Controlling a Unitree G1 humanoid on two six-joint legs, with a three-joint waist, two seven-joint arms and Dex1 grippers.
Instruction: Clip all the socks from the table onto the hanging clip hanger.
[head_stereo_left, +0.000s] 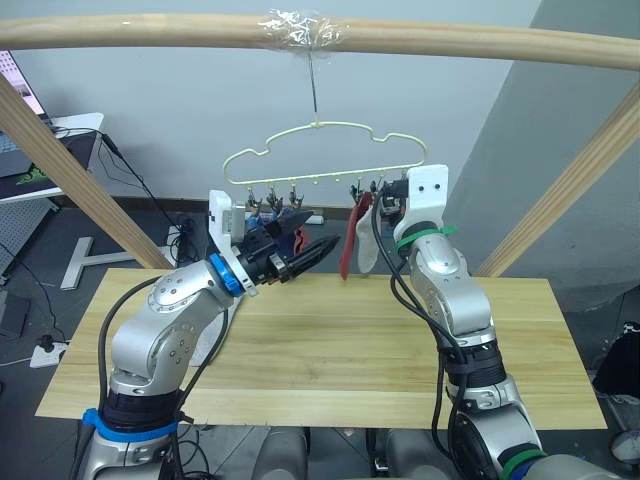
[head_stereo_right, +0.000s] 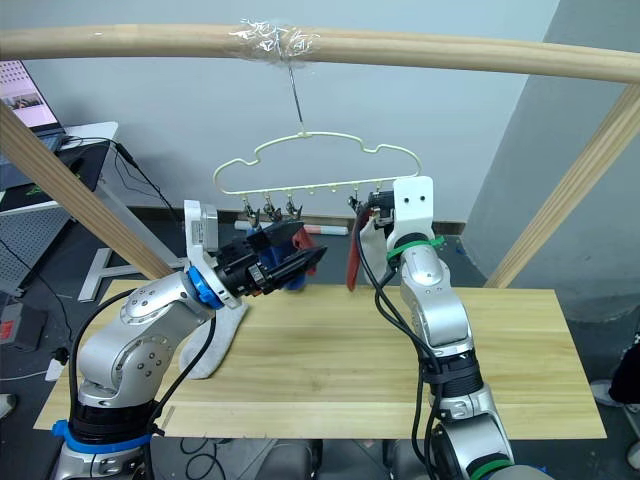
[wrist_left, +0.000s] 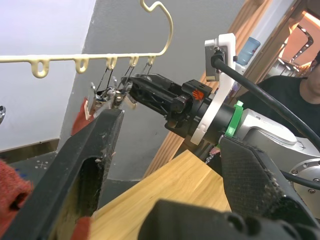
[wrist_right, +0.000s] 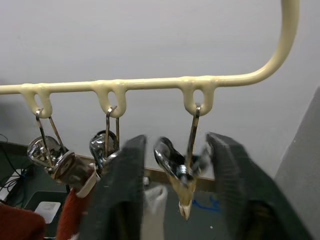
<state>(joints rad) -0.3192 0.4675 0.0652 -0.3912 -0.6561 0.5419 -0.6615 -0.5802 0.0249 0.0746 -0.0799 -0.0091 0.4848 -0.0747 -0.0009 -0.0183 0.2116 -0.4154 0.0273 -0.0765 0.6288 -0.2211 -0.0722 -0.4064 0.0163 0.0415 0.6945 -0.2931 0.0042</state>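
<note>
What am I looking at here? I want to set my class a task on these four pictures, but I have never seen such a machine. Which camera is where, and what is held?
It is a humanoid robot with two arms. The two wide pictures come from cameras on its head, and the two close ones from a camera on each wrist.

A pale yellow-green wire clip hanger hangs from a round wooden bar. A rust red knit sock and a pale grey sock already hang from it.

The right gripper is open around a small metal clip. At the left gripper sit a second rust red sock and a blue sock.

Another light grey sock lies on the light wooden plank table.
</note>
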